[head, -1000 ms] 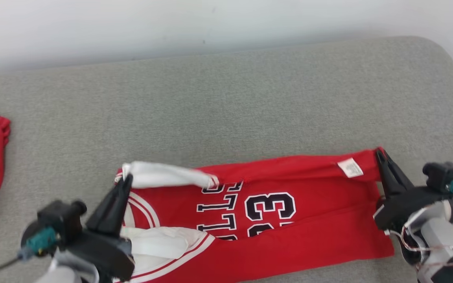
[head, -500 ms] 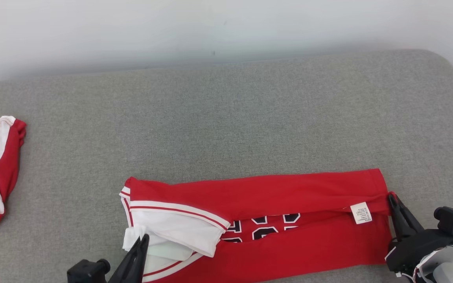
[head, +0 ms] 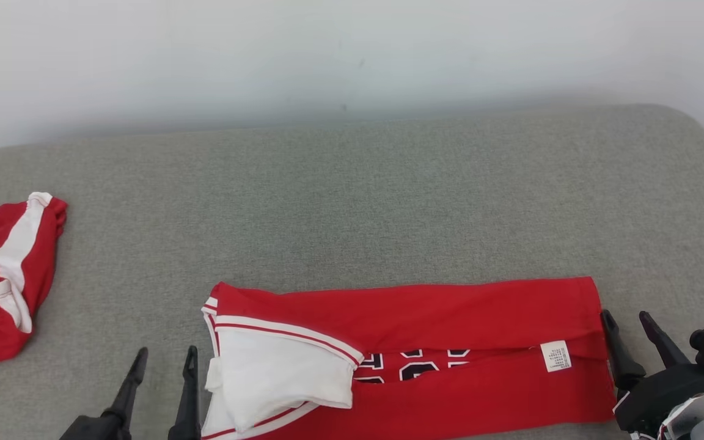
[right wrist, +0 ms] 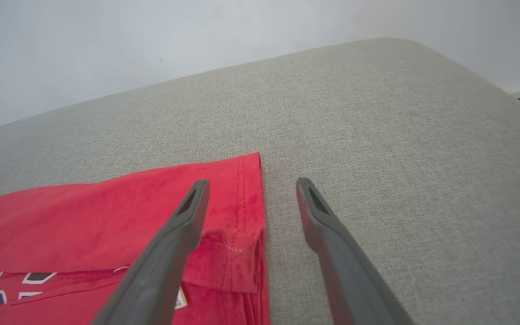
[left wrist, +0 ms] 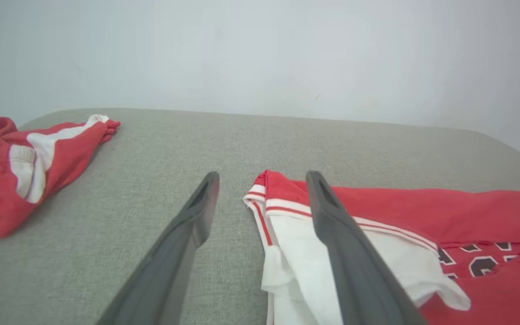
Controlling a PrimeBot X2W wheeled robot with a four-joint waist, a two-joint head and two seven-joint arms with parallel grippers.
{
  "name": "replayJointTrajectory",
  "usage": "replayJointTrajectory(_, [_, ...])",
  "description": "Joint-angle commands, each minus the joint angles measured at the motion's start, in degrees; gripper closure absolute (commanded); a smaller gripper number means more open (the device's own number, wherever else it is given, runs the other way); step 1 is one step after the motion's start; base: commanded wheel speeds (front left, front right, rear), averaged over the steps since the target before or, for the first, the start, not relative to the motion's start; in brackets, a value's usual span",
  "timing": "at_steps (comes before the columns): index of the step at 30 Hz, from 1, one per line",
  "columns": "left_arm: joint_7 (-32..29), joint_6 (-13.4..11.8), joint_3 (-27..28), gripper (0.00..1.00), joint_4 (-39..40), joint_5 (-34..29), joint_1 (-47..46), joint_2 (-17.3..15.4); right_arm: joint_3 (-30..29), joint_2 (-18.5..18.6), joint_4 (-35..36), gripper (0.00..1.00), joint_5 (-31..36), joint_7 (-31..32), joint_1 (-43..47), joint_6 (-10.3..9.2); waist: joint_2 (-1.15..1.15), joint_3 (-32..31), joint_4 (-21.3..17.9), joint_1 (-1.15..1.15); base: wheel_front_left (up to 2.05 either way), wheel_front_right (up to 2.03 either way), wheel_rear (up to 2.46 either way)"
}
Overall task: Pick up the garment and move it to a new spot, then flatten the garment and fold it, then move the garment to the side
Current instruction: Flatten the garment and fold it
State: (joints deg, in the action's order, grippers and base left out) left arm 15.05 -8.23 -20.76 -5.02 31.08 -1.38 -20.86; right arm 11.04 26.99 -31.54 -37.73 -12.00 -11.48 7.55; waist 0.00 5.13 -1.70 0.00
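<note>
The garment point(head: 425, 318) is a red jersey with white trim and dark numbers, lying as a long folded strip on the grey cushion near the front edge. Its white-trimmed end point(left wrist: 287, 212) points left, its hemmed end point(right wrist: 242, 180) right. My left gripper point(head: 165, 357) stands open just left of the white end, nothing between its fingers. Beside the hemmed end my right gripper point(head: 628, 319) is open too, one finger over the cloth's corner point(right wrist: 237, 239) in the right wrist view, the other over bare cushion.
A second red and white garment point(head: 3, 275) lies crumpled at the far left of the grey cushion point(head: 352, 201). A pale wall rises behind. The cushion's rounded right edge point(right wrist: 490, 81) drops off at the right.
Both grippers let go of the jersey and now stand open beside its ends. The far flap has been laid over toward the front. The head camera has tilted, shifting the whole picture.
</note>
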Motion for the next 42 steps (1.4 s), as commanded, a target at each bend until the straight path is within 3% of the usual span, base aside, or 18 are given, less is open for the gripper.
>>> replayJointTrajectory(1, [0.17,-0.5,1.19,0.0,1.11,-1.78,1.33,0.95,-0.12,-0.21,0.09,0.0,0.66,0.53,0.03,-0.14,0.0,-0.64,0.62,0.0,0.0,0.0,0.0])
replayJointTrajectory(7, [0.17,-0.3,9.02,0.0,4.39,-7.85,4.09,3.65,-1.1,-0.92,-3.52,0.0,1.9,4.53,-2.02,-0.14,0.0,-1.24,2.15,0.0,0.0,0.0,0.0])
replayJointTrajectory(14, [0.17,2.43,17.08,0.0,3.77,-12.19,6.86,7.06,-1.28,-2.68,-9.85,0.0,2.67,8.36,-3.79,-0.14,0.0,-1.46,3.59,0.0,0.0,0.0,0.0])
replayJointTrajectory(21, [0.17,5.76,21.57,0.0,1.85,-15.49,8.13,10.54,0.01,-3.93,-14.05,0.0,2.0,10.54,-3.71,-0.14,0.0,-1.1,4.29,0.0,0.0,0.0,0.0])
replayJointTrajectory(22, [0.17,6.13,22.09,0.0,1.6,-16.17,8.07,10.86,0.59,-4.14,-14.11,0.46,1.87,10.85,-3.73,-0.14,0.0,-1.09,4.28,0.0,0.0,0.0,0.0])
replayJointTrajectory(23, [0.17,6.54,22.55,0.0,1.25,-16.84,8.07,11.1,1.1,-4.28,-13.86,0.78,1.63,10.86,-3.75,-0.14,0.0,-1.11,4.23,0.0,0.0,0.0,0.0])
replayJointTrajectory(24, [0.17,6.86,22.95,0.0,1.01,-17.12,8.06,11.46,1.48,-4.35,-13.71,1.0,1.3,10.73,-3.85,-0.14,0.0,-1.18,4.15,0.0,0.0,0.0,0.0])
replayJointTrajectory(31, [0.17,8.68,25.68,0.0,0.0,-20.01,8.71,13.1,2.31,-2.55,-13.75,1.0,-0.45,9.53,-4.9,-0.14,0.0,-2.39,3.62,0.0,0.0,0.0,0.0])
replayJointTrajectory(42, [0.17,11.15,28.83,0.0,-0.63,-23.39,9.84,15.26,-1.95,6.98,-18.45,1.0,0.01,6.81,-7.9,-0.15,0.0,-5.11,2.8,0.0,0.0,0.0,0.0])
